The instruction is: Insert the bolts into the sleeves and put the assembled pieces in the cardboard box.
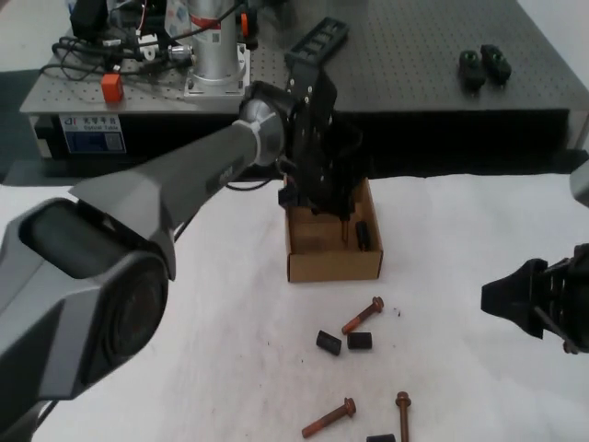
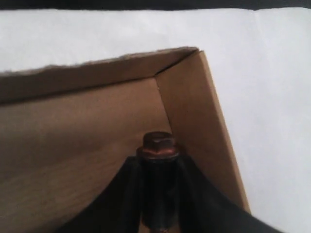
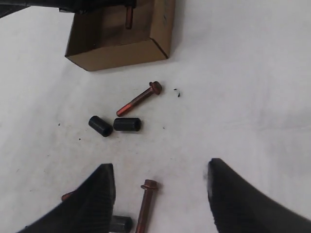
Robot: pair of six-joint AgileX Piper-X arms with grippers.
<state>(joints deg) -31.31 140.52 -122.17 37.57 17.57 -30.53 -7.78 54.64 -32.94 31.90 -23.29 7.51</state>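
Bolts [image 3: 140, 99] and sleeves [image 3: 127, 124] are left unjoined nearer than the cardboard box [image 2: 194, 111] — one assembled piece [image 2: 158, 145] is held within it (left gripper [image 2: 158, 194] clamped on the piece, right gripper [image 3: 159, 170] spread wide).

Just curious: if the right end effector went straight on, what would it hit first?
Probably the bolt lying on the cloth ahead of its open fingers, though depth is unclear.

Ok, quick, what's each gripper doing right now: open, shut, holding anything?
Left gripper: shut on a bolt in its sleeve, over the cardboard box.
Right gripper: open, holding nothing.
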